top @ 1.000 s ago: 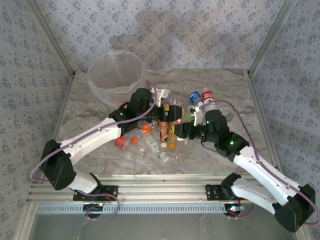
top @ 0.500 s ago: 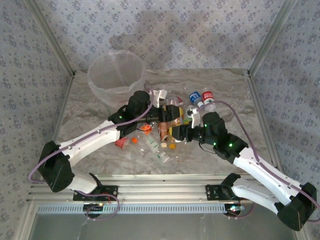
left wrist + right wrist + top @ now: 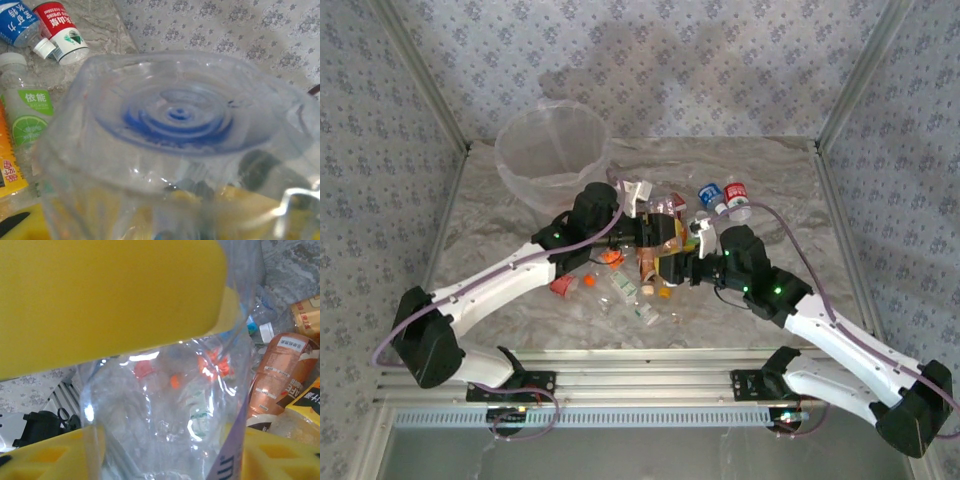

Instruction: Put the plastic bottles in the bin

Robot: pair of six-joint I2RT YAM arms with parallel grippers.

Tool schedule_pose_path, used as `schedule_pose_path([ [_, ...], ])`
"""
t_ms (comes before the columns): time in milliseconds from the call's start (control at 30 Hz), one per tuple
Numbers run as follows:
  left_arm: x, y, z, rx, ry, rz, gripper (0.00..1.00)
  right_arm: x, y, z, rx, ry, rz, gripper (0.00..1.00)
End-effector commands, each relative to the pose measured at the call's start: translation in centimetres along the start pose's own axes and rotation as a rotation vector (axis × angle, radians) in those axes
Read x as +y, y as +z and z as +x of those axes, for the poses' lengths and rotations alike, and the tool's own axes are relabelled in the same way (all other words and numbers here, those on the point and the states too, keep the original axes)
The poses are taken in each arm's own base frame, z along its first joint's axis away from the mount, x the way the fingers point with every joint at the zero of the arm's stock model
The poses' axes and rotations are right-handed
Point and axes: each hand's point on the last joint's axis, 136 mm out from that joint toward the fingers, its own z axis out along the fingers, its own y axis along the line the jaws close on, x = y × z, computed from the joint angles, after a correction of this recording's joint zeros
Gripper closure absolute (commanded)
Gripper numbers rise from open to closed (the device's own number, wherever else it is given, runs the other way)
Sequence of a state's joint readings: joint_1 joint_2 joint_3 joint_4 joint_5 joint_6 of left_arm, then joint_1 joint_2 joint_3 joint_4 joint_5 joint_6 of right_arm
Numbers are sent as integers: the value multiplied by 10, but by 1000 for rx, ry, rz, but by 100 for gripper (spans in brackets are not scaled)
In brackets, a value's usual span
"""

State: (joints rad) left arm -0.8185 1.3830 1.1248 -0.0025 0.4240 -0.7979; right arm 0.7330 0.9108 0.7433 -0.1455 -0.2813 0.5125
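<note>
**Marble-look table (image 3: 480,210): both arms at the bottle pile, bin far left**

Patterned wallpaper (image 3: 670,70) on all sides, alu frame around the table. Bin (image 3: 520,180) stands at the far-left corner w/ a liner bag over its rim, close to the pile. Can't see any bottles in it from the top cam.

Bottles (image 3: 650,262) are bunched mid-table between the two arms. A few lie loose on the near side: red-cap one (image 3: 563,285), clear one (image 3: 630,295). Blue-label bottle (image 3: 709,194) and red-label bottle (image 3: 735,190) lie side by side at the far-right edge of the pile; green-label bottle (image 3: 27,107) is near them.

Left gripper (image 3: 642,212) is over the far side of the pile. On its wrist cam the base of a blue-cap clear bottle (image 3: 175,130) sits right up against the lens, cap showing through the plastic. Fingers are mostly hidden behind it, but jaws look about half open. Can't tell whether it's gripped.

Right gripper (image 3: 672,262) comes in from the near right. Its yellow pads (image 3: 100,300) sit left and right of a purple-label clear bottle (image 3: 165,415), jaws partly apart w/ the bottle between them. Can't tell if it's clamped or just bracketed. Brown-label bottle (image 3: 280,375) lies just beside it.

Can't tell if both wrist cams show the same bottle.
</note>
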Motion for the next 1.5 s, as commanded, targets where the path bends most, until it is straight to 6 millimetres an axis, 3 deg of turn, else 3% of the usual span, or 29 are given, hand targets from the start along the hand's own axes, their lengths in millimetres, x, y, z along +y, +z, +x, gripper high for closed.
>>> schedule_pose_path([
  [0, -31, -24, -20, -45, 111, 13, 51, 6, -6, -13, -27, -16, 0, 25],
  [200, -27, -44, -39, -40, 176, -73, 53, 22, -23, -23, -69, -61, -49, 12],
  [400, -25, -78, -74, -66, 274, -168, 53, 35, -45, -32, -109, -104, -72, 0],
  [667, -14, -132, -131, -146, 413, -371, 53, 47, -74, -49, -190, -142, -76, 0],
  [967, 2, -179, -199, -279, 535, -568, 53, 42, -75, -44, -181, -132, -57, 0],
  [1233, 35, -193, -239, -285, 605, -703, 54, 38, -78, -42, -179, -132, -35, 0],
  [1467, 71, -181, -250, -219, 588, -703, 54, 38, -81, -39, -169, -128, -32, 0],
])
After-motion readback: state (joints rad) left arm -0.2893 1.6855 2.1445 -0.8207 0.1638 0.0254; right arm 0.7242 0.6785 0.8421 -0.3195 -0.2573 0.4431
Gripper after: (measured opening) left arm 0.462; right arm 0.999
